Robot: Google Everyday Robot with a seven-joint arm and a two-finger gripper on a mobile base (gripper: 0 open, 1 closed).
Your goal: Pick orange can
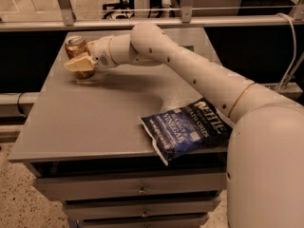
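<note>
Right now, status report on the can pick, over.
Hand at orange can, table's far-left corner. Can upright. Chip bag near front edge, well clear.

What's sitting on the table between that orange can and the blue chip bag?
Nothing: the camera view shows only bare grey tabletop between the orange can and the chip bag. The gripper is at the can.
</note>
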